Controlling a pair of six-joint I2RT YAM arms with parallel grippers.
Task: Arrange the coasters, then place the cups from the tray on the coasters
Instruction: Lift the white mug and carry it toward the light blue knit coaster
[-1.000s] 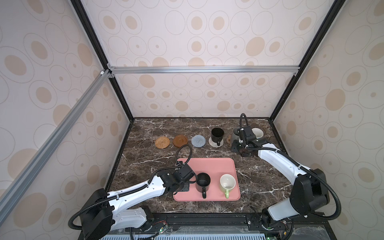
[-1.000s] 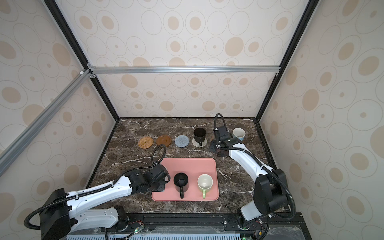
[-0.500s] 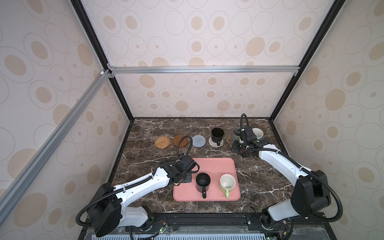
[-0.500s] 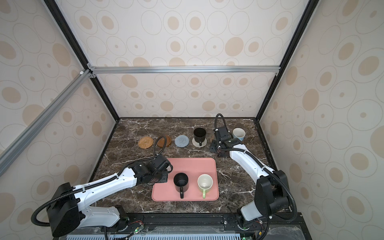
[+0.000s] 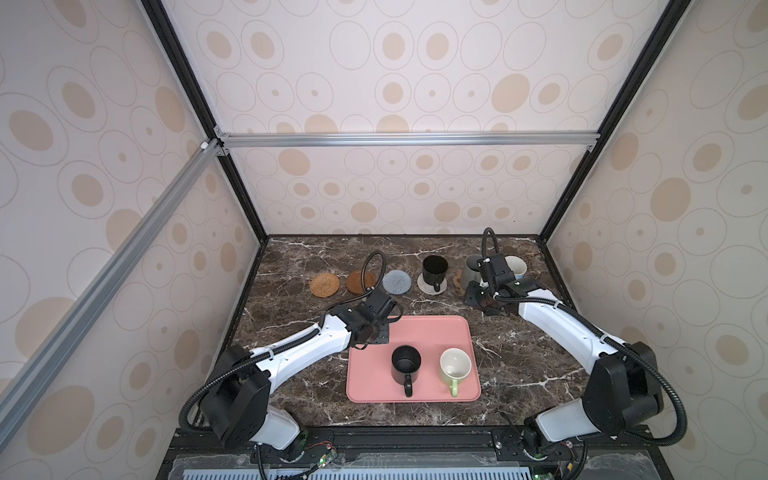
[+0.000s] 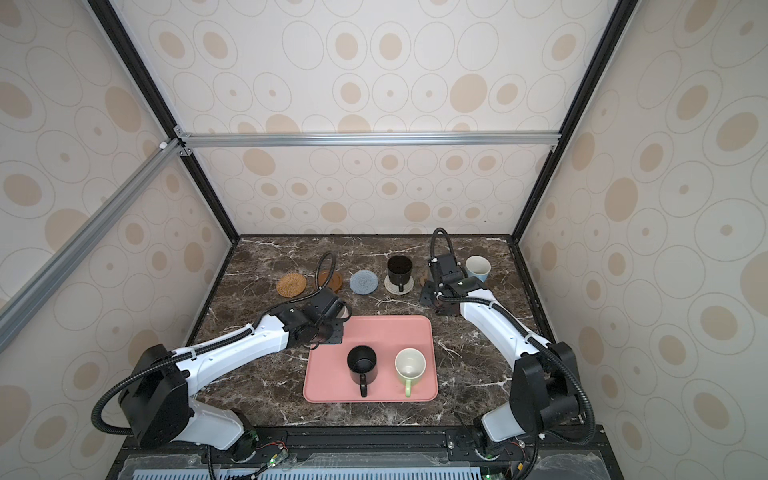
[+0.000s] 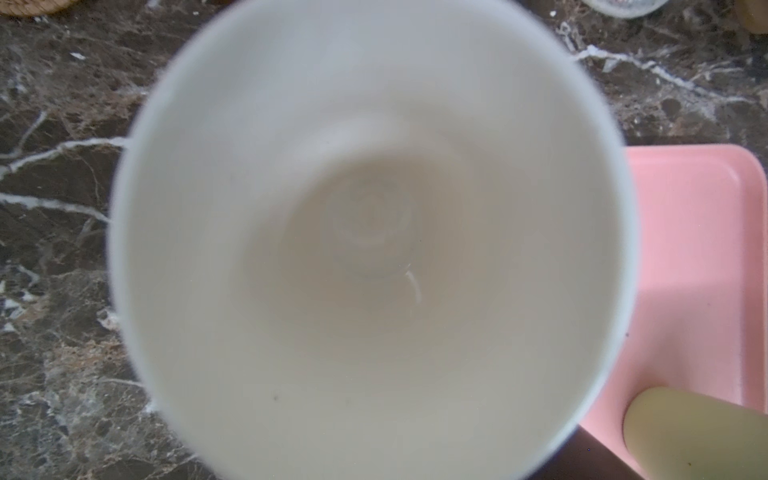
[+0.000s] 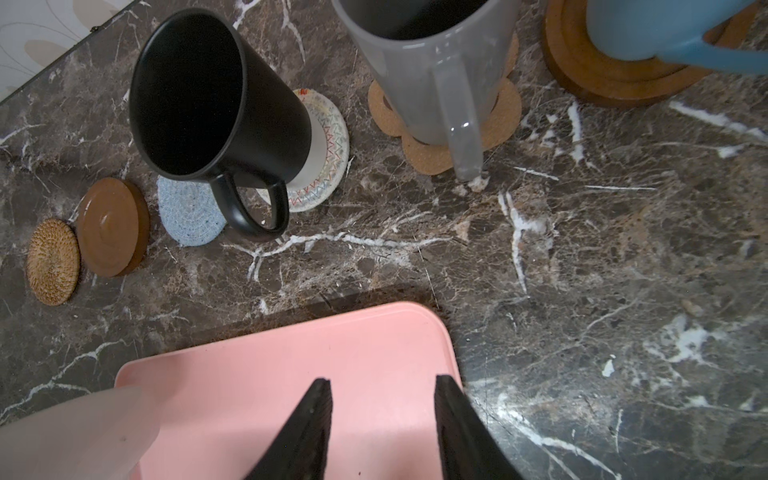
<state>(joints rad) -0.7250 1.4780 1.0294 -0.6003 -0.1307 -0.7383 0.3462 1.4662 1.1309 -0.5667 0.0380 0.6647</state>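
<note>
The left gripper (image 5: 380,318) is closed on the pale pink mug (image 7: 374,241), holding it upright at the far-left corner of the pink tray (image 5: 436,328); the fingers themselves are hidden. The right gripper (image 8: 383,379) hangs by the tray's far-right corner, fingers apart with nothing between them. On the tray stand the near black mug (image 5: 406,361) and, to its right, the light green mug (image 5: 455,365).

Along the far side, from left to right, lie the rattan coaster (image 5: 324,284), the brown disc (image 5: 353,282) and the blue-grey knitted coaster (image 5: 397,281), all bare. Further right, the far black mug (image 5: 435,268) sits on the cream knitted coaster (image 8: 328,137). The grey mug (image 8: 424,62) sits on the paw-shaped coaster (image 8: 428,153), and the light blue mug (image 8: 648,29) on a second brown disc (image 8: 602,87).
</note>
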